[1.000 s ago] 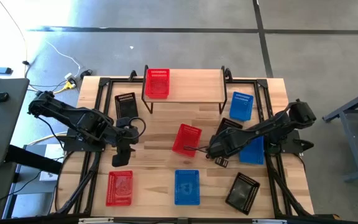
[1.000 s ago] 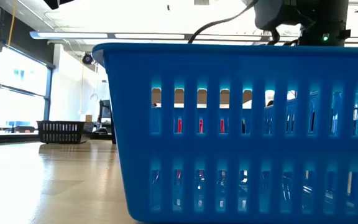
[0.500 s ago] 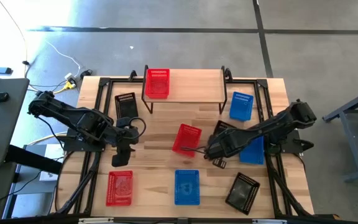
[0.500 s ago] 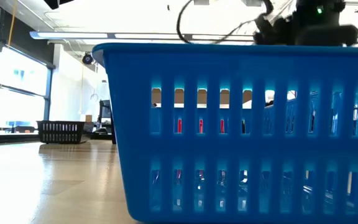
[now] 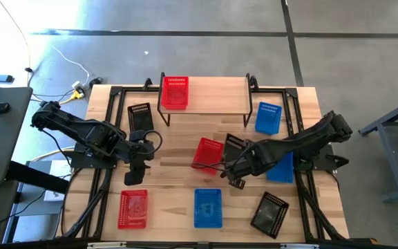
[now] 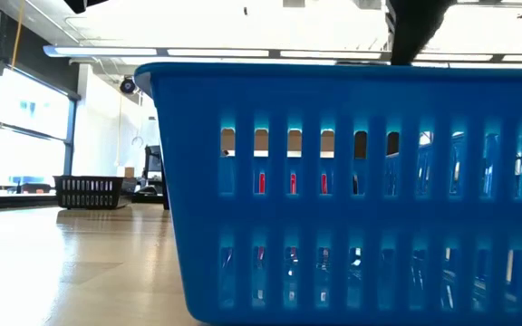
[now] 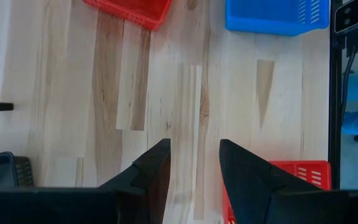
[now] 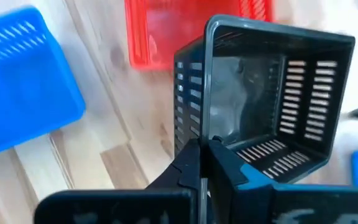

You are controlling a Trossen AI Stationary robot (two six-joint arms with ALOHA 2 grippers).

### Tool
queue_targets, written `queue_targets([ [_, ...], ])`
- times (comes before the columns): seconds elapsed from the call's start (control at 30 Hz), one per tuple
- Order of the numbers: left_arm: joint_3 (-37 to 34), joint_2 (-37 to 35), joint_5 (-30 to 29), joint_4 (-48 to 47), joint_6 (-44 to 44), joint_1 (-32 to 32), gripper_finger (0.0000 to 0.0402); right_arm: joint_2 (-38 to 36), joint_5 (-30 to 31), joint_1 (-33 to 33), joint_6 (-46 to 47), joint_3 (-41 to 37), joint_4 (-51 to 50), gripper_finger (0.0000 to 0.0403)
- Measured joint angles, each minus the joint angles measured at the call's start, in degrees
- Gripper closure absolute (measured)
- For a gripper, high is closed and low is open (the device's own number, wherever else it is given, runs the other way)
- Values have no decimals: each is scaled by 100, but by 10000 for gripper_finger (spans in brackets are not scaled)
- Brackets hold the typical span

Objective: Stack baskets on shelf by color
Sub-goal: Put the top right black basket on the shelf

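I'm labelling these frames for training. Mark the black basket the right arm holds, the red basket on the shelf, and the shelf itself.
black basket [image 8: 272, 99]: right wrist view, on its mesh inner wall.
red basket [image 5: 175, 92]: high view, on its floor.
shelf [image 5: 216, 93]: high view, on bare plank top.

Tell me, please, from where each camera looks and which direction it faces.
High view: overhead, straight down; both arms, shelf.
Low view: table height, level; front blue basket fills it.
Left wrist view: down at table; open left gripper.
Right wrist view: right gripper pinching black basket.
Shared: black basket appears overhead too.
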Motion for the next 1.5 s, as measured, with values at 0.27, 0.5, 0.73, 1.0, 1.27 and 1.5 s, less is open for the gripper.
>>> queue_targets([
  [0.27, 2, 0, 0, 2, -151, 0, 275, -1, 734, -104, -1221, 894, -389, 402],
  [0.5, 0, 0, -4, 2, -675, 0, 275, -3, 1754, -513, -2525, 1557, -1009, 403],
  [0.73, 0, 0, -54, 38, -1215, 0, 275, -4, 2077, -1325, -3658, 1629, -1269, 403],
  [1.0, 0, 0, -162, 87, -1635, 0, 275, 45, 1942, -2325, -4310, 1621, -1377, 403],
  [1.27, 0, 0, -170, 87, -1668, 0, 275, 98, 1069, -3031, -4945, 1617, -1365, 403],
  [1.5, 1, 0, -170, 85, -1636, 0, 275, 158, 644, -3357, -5542, 1615, -1331, 403],
])
